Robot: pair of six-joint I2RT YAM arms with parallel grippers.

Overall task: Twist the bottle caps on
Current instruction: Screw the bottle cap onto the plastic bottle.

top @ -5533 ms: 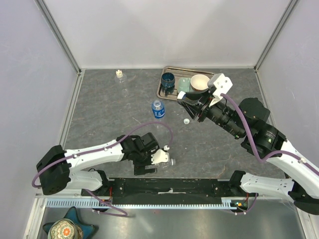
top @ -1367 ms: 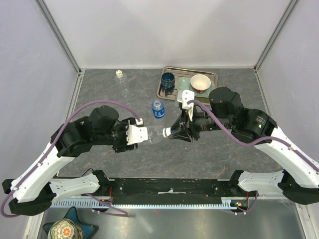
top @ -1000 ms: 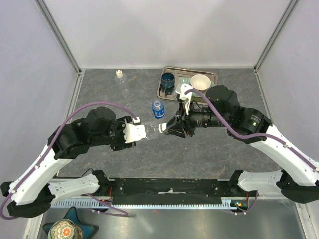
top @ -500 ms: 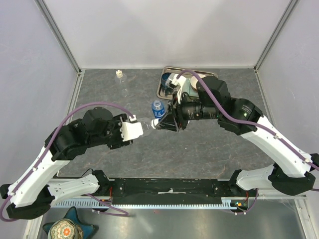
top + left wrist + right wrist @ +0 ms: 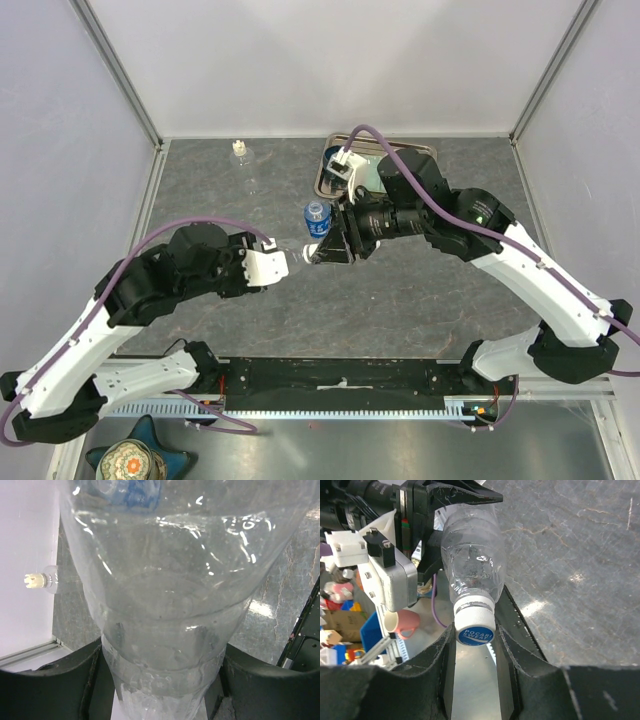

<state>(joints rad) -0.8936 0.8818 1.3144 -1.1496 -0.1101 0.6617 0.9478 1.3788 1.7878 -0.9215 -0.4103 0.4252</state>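
The cap (image 5: 475,622) is sitting on the neck of the clear bottle (image 5: 472,555), which I am holding in mid-air over the middle of the bench (image 5: 420,300), clear of its surface. The bottle is lying roughly level, its long axis running across the bench from left to right. Its base is facing my left arm, and its neck is pointing toward my right arm and slightly toward the far side.

My right hand (image 5: 328,250) is pinching the cap, fingers closed tight on either side of it. My left hand (image 5: 165,680) is clamping the bottle's lower body, fingers spread about as wide as the bottle itself.

By my reading, this is the middle of the job. The cap is meeting the threads, though I cannot tell how far down it is turned. A second bottle (image 5: 243,165) near the bench's far-left corner is already wearing a cream cap. The blue-labelled bottle (image 5: 317,220), standing just beyond my hands, appears to be waiting without one. A spare cap is partly showing on the bench beneath my right hand.
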